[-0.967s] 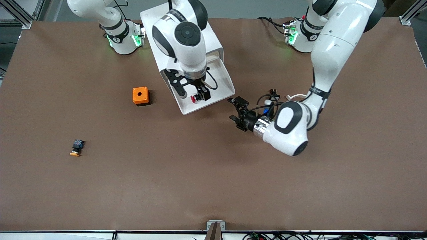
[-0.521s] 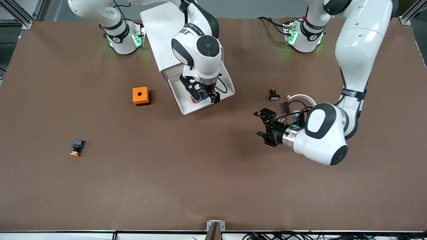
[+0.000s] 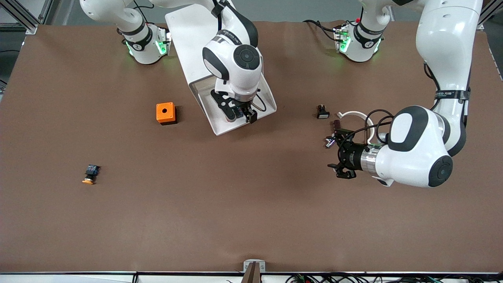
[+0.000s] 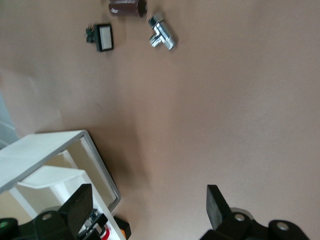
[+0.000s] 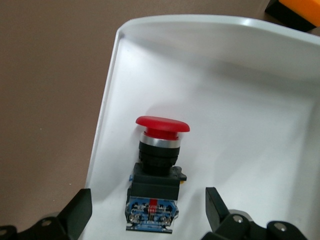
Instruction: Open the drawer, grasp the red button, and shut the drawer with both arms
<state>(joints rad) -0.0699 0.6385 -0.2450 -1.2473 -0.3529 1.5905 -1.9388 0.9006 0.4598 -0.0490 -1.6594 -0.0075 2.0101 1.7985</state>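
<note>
Button [image 5: 156, 165] lies in open drawer [image 3: 261, 84], right gripper [image 3: 239, 113] over it, fingers apart — off-centre closing could tip it. Left gripper [image 3: 341, 157] moves over counter [image 3: 196, 220], fingers apart.

Both arms are showing glossy white shells with black joint bands and round black caps at the joints. The right arm [image 3: 232, 59] is carrying dark lettering on a black collar, and thin black cable is looping beside its black gripper [image 3: 235, 112]. The left arm [image 3: 416, 151] is wearing a polished silver ring at the wrist, with black cables curling above its black gripper [image 3: 342, 155]. Green lights are glowing on both white bases.
</note>
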